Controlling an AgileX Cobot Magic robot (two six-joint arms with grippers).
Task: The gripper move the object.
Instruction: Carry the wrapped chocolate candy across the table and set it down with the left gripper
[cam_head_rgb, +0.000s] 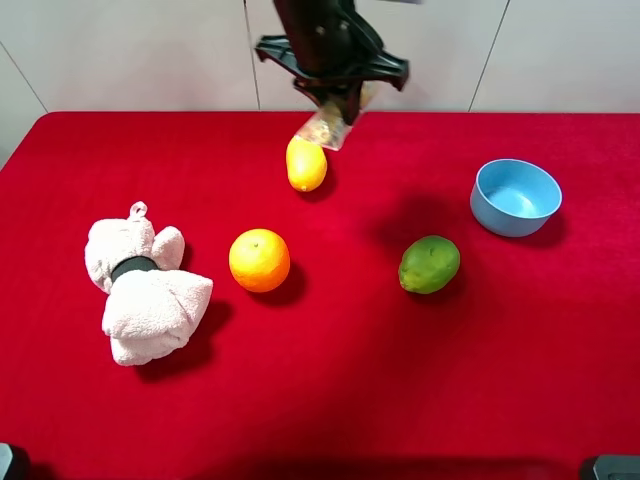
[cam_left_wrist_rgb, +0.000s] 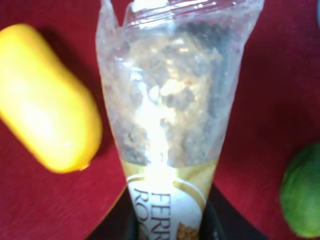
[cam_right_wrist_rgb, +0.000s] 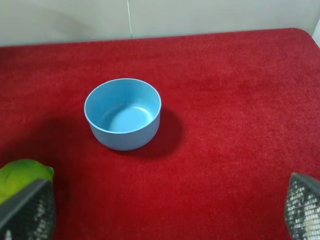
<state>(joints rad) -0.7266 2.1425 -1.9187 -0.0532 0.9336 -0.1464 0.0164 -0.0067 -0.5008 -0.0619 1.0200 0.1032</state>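
Exterior high: gripper (cam_head_rgb: 338, 106) holds packet (cam_head_rgb: 323, 129) near yellow fruit (cam_head_rgb: 306, 164)

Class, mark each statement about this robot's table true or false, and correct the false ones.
1. The left claw grips the snack packet. True.
2. The orange sits inside the blue bowl. False: the bowl is empty, and the orange lies on the red cloth.
3. The right claw is shut on the lime. False: it is open, and the lime lies free on the cloth.
4. The lemon lies farther from the bowl than the lime does. True.
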